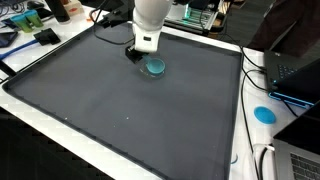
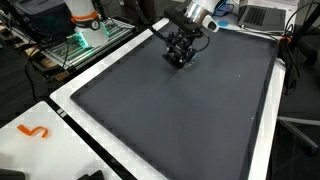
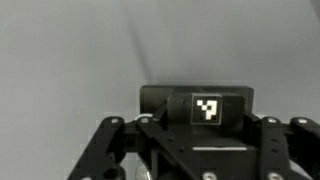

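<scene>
While the end effector [image 1: 139, 50] hangs just beside the blue disc [image 1: 154, 67], the disc seems to be held in its fingers. Finger spacing cannot be told.

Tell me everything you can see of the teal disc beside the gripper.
The teal disc is a small, round, flat piece, light blue-green, and looks like plastic. It is over the dark grey mat, close to the mat's far edge in an exterior view. The gripper hangs right beside it, low over the mat. The fingers seem to hold the disc. The wrist view does not show the disc.
</scene>
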`<state>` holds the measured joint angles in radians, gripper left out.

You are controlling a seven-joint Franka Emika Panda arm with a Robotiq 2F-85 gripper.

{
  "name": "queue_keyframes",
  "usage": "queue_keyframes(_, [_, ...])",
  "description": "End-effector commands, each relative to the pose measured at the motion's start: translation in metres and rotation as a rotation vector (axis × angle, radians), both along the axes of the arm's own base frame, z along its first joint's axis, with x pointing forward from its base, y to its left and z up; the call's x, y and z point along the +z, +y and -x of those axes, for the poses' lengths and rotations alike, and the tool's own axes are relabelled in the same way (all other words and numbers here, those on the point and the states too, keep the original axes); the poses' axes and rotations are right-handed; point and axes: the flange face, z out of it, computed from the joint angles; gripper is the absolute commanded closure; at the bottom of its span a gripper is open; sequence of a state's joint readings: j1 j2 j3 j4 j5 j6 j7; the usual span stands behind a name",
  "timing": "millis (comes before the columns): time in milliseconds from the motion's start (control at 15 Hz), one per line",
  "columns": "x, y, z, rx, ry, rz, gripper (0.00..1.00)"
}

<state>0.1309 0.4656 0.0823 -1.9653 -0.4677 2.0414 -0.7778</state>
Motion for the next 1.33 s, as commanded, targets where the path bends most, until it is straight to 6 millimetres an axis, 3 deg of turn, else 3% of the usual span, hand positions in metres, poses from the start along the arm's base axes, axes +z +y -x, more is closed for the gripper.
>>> queue_keyframes(0, [-0.034,0.004,0.007,0.016,0.049,0.025,0.72])
queue_keyframes(400, [-0.032,-0.009,0.005,-0.013,0.059,0.03,0.72])
queue_keyframes(800, [-0.012,-0.009,0.003,-0.005,0.044,-0.013,0.72])
queue_keyframes(1267, [0.025,-0.01,0.005,0.046,0.008,-0.053,0.72])
